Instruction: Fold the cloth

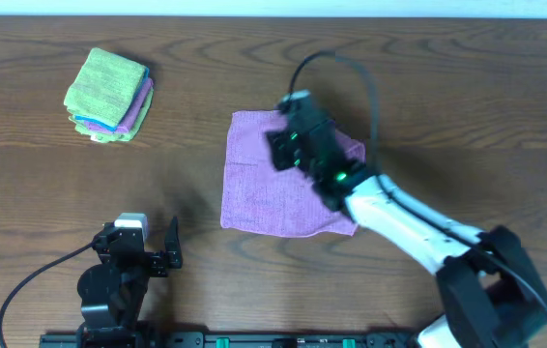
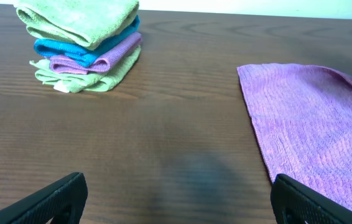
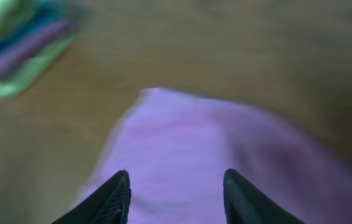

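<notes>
Right jaws are part open, nothing in them, hovering right over the purple cloth (image 1: 273, 184), which lies flat on the table (image 1: 447, 77) just below. Left jaws gape wide, parked above the table, with the cloth off to their right. My worry: the right ones sit just inside the cloth's far edge, not right at it, so a pinch there probably bunches it or drags it sideways.

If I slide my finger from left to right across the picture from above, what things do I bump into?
stack of folded cloths → purple cloth → white right arm
</notes>
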